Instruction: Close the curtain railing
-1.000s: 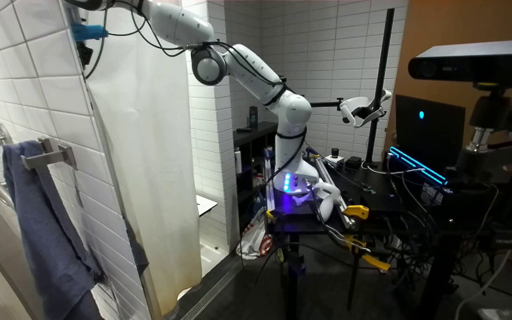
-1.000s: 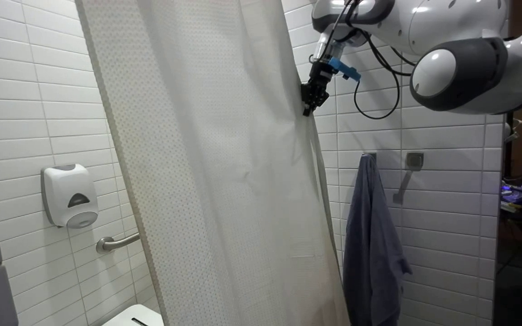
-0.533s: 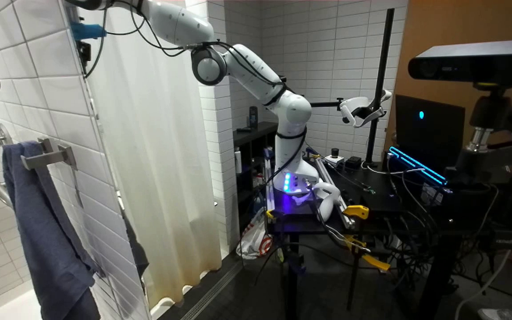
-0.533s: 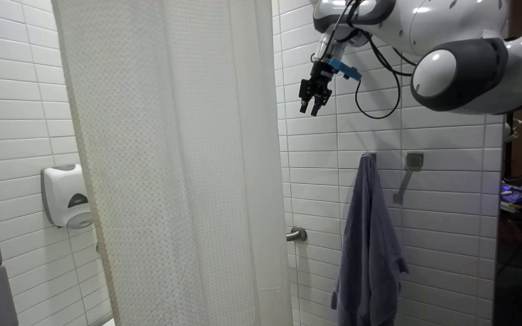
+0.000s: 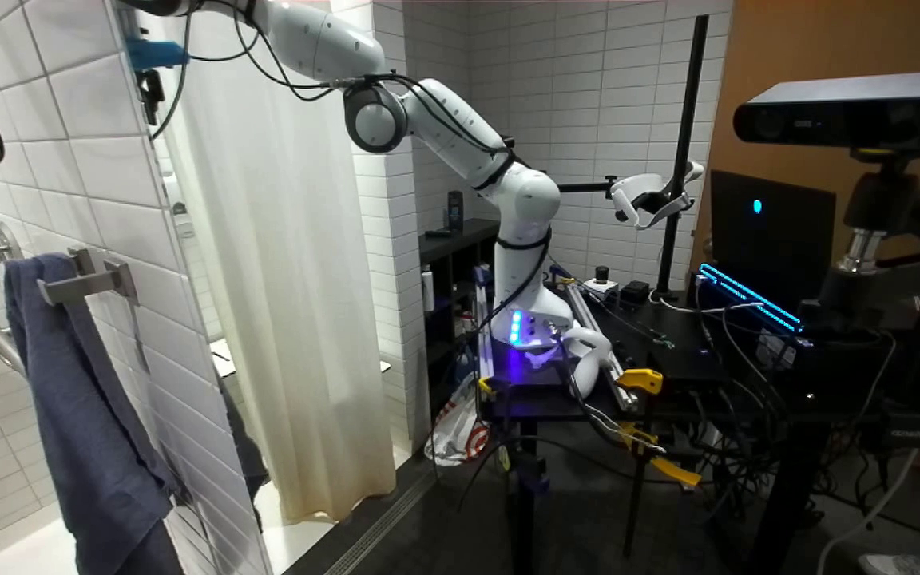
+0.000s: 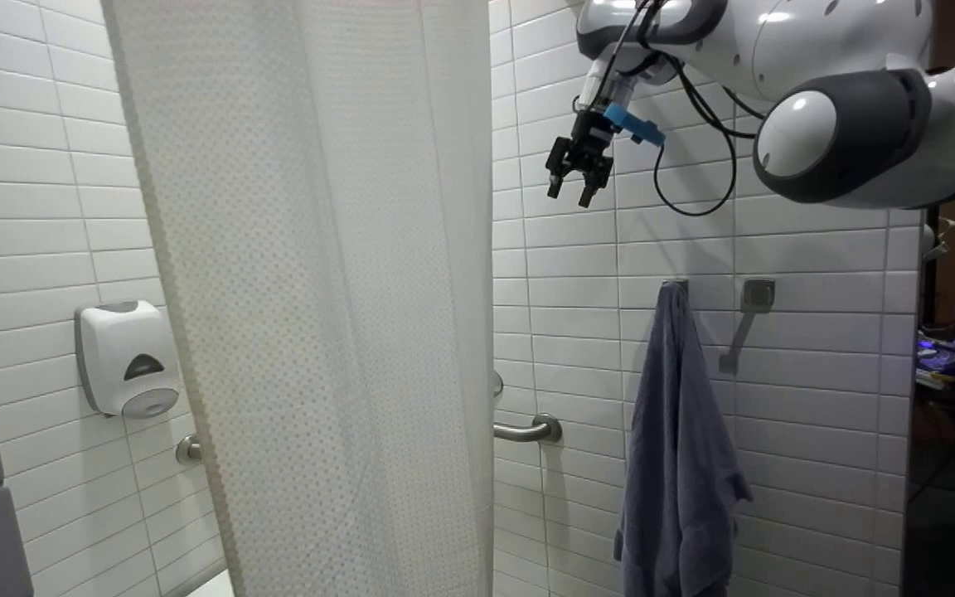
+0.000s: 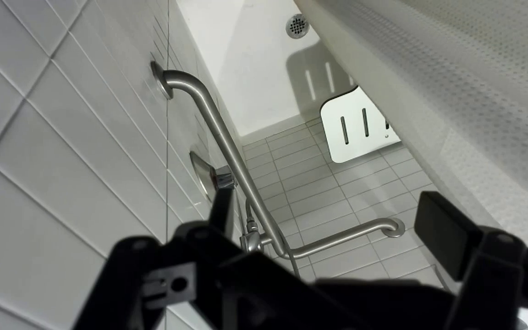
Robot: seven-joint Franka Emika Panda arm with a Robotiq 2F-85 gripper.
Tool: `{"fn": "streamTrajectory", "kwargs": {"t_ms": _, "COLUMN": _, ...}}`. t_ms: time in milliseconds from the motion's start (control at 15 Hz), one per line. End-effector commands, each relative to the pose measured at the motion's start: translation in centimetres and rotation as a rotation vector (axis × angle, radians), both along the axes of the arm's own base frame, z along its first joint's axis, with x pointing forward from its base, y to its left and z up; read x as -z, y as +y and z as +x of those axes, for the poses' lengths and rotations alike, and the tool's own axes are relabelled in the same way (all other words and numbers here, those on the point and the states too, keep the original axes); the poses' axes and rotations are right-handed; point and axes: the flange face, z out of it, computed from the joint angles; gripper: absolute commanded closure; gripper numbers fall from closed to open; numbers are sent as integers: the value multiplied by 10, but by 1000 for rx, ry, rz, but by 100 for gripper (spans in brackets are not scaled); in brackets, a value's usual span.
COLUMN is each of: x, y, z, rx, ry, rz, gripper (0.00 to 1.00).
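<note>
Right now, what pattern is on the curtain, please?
The curtain has small dots, clearest in an exterior view.

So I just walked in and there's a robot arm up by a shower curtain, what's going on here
A robot arm is on the job of closing the shower curtain. Right now it's handling nothing: its gripper is open and empty, apart from the curtain, which hangs only partway across, with a gap at its edge where a grab bar and tiled wall show. A blue-grey towel hangs nearby.
</note>
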Motion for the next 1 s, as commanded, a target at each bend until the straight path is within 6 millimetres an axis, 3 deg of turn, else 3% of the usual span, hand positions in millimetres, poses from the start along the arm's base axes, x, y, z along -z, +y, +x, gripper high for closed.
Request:
{"fn": "streamTrajectory", "kwargs": {"t_ms": 0, "x": -9, "y": -1, "z": -5, "rx": 22, "ry": -3, "rz": 3, "gripper": 0}}
{"fn": "streamTrajectory", "kwargs": {"t_ms": 333, "x": -9, "y": 8, "z": -17, "rx": -82, "ry": 54, "rz": 130, "gripper": 0}}
{"fn": "streamTrajectory", "kwargs": {"t_ms": 533, "x": -20, "y": 9, "z": -28, "rx": -92, "ry": 77, "rz": 196, "gripper": 0}}
{"fn": "streamTrajectory", "kwargs": {"t_ms": 933, "x": -42, "y": -19, "z": -53, "rx": 63, "ry": 128, "rz": 191, "gripper": 0}}
